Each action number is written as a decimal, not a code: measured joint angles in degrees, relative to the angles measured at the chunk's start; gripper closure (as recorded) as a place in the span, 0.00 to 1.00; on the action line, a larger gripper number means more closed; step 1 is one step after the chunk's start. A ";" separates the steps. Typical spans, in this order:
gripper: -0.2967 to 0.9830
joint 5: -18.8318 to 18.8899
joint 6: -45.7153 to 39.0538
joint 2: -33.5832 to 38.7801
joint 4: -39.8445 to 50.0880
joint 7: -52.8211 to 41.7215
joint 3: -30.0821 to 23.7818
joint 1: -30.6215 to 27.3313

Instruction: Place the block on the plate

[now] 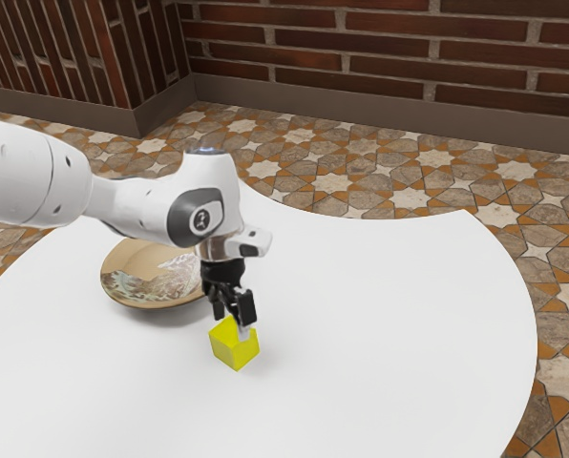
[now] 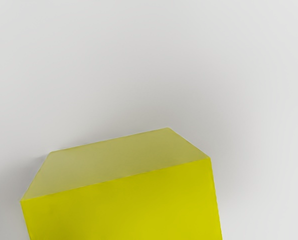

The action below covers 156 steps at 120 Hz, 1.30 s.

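Note:
Two separated black fingers of my gripper [image 1: 231, 322] point down at the yellow block [image 1: 234, 347], one fingertip overlapping the block's upper part in the exterior view. The gripper is open, its fingers low over the block and not closed on it. In the wrist view the yellow block [image 2: 124, 200] looms large at the lower edge, turned at a slight angle. The tan plate [image 1: 136, 286] with a pale, patterned middle lies behind the hand toward the exterior view's left; the hand hides part of its edge.
Block and plate are on a white table [image 1: 389, 334] with a curved edge. The arm reaches in over the table from the exterior view's left, passing above the plate. A patterned tile floor [image 1: 514, 172] and brick walls lie beyond the table.

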<state>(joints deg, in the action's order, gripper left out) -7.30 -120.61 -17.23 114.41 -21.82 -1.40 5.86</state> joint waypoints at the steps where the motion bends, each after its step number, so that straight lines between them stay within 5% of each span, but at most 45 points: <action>1: 0.23 -0.01 -0.09 -0.13 -0.03 0.05 0.05 0.00; 50: 0.23 -1.17 -4.29 -5.26 -0.39 1.90 1.02 -0.04; 70: 0.37 -1.33 -5.03 -5.23 -0.27 2.36 0.97 0.02; 85: 0.38 -1.27 -5.33 -5.17 -0.08 2.72 1.05 0.02; 128: 0.43 -0.53 -5.04 2.35 0.08 3.46 1.57 -0.53; 156: 0.43 -0.03 -5.02 5.65 -3.02 3.71 7.00 -1.81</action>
<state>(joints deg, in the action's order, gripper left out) -7.33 -125.63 -11.58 111.39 -18.11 5.60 4.06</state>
